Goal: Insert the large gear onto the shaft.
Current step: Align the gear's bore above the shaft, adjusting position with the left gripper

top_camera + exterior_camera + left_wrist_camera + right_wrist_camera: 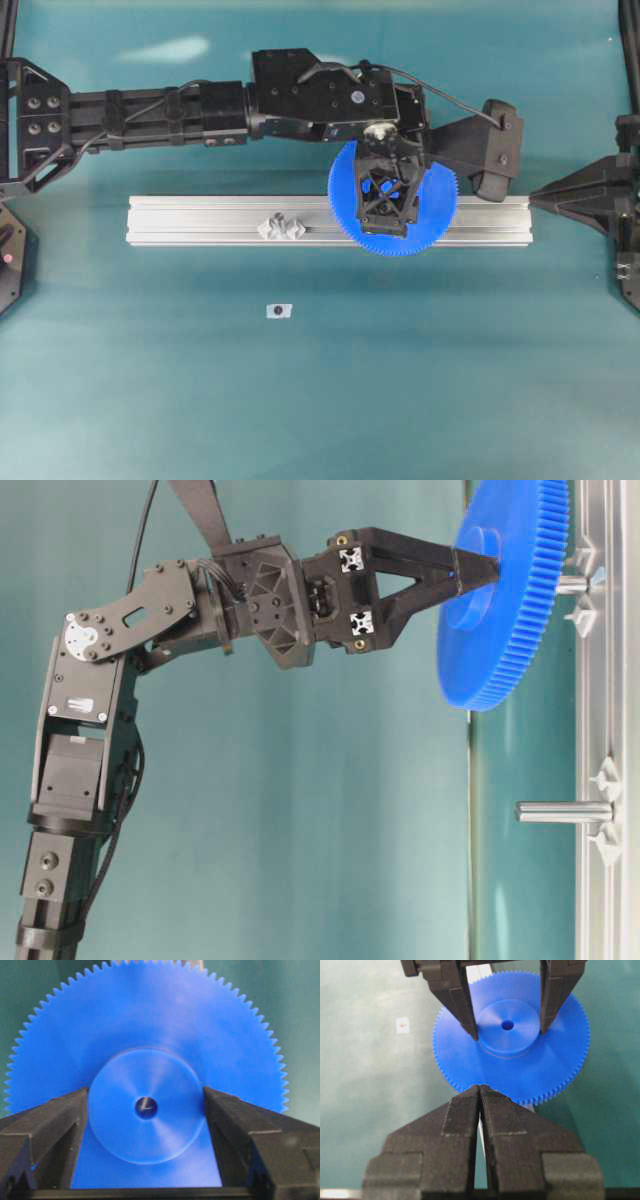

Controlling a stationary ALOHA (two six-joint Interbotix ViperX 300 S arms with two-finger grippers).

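Teal tabletop carries one silver aluminium rail.

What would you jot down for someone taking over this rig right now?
Left pincer: closed on the raised hub of the blue gear, holding it flat over the silver rail.
Right pincer: shut, empty, parked near the gear's edge.
Shaft: from table level, a pin on the rail meets the gear's underside; the left wrist view shows something bright inside the centre hole. A second pin further along the rail stands bare.
Done: gear picked up and brought onto a pin.
Left: confirm it is fully seated (cannot tell from here), then release and pull back.
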